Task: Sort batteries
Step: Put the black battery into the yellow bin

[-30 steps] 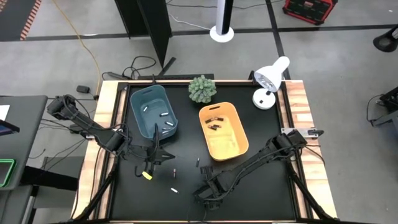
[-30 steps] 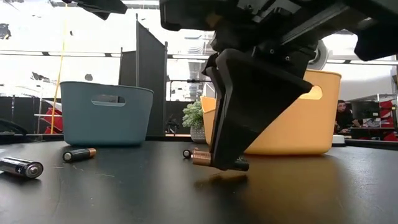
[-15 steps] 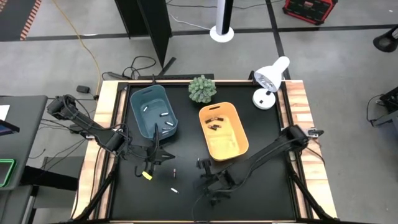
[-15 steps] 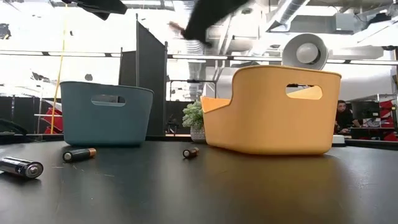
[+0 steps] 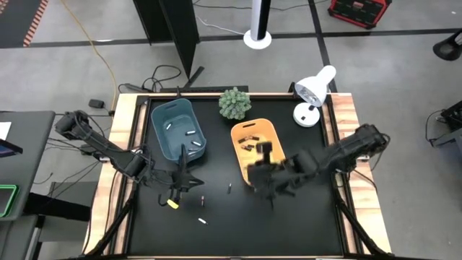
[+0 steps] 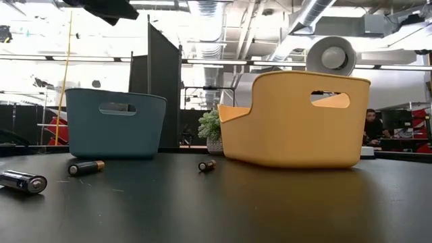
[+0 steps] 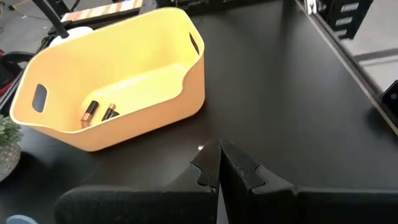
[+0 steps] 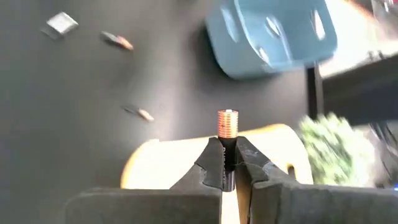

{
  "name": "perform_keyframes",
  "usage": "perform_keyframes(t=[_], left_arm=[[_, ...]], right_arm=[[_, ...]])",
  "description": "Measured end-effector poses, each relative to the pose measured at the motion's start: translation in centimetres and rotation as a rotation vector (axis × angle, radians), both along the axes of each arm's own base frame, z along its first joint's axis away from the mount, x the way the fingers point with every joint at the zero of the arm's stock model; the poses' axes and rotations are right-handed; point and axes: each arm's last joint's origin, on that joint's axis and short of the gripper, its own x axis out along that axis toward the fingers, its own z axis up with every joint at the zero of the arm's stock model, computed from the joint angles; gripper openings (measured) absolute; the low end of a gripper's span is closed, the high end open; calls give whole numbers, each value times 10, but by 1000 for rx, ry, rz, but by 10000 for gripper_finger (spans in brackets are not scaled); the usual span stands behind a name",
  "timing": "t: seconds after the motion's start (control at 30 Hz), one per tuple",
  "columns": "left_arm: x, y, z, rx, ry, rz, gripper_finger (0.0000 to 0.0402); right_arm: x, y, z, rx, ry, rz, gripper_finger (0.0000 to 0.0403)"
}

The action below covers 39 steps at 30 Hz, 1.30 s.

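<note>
Right gripper [image 8: 228, 163] pinched on copper-tipped battery [image 8: 227, 122], over orange bin [image 5: 261, 170] at its 6 o'clock rim. Risk: released early, drops outside. Left gripper [image 7: 220, 168] shut, empty.

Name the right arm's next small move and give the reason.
Probably ease open and drop. The right claw is shut on a copper-topped battery and, in the high view, sits above the yellow bin, where similar batteries already lie. The left claw waits shut beside the blue bin.
</note>
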Motion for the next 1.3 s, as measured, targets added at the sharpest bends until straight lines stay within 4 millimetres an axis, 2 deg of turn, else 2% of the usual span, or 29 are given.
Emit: perform_keyframes(t=[0.3,0.43,0.57,0.7,0.8,0.9,1.13,1.3], left_arm=[[24,11,-16,32,35,46,0],[34,17,-29,9,99,58,0],[40,20,-40,31,142,72,0],[42,21,-43,43,166,62,0],[41,20,-44,44,184,16,0],[40,19,-46,54,201,4,7],[33,16,-51,54,273,11,56],[30,21,-44,20,269,80,67]], right_arm=[[7,-83,-35,7,188,-172,20],[11,-116,-51,27,199,-255,31],[10,-139,-62,39,216,-306,88],[11,-148,-69,40,226,-310,169],[14,-147,-67,41,201,-276,217],[20,-134,-64,30,153,-191,241],[35,-70,-53,78,-23,132,236],[36,-29,-52,110,-90,270,229]])
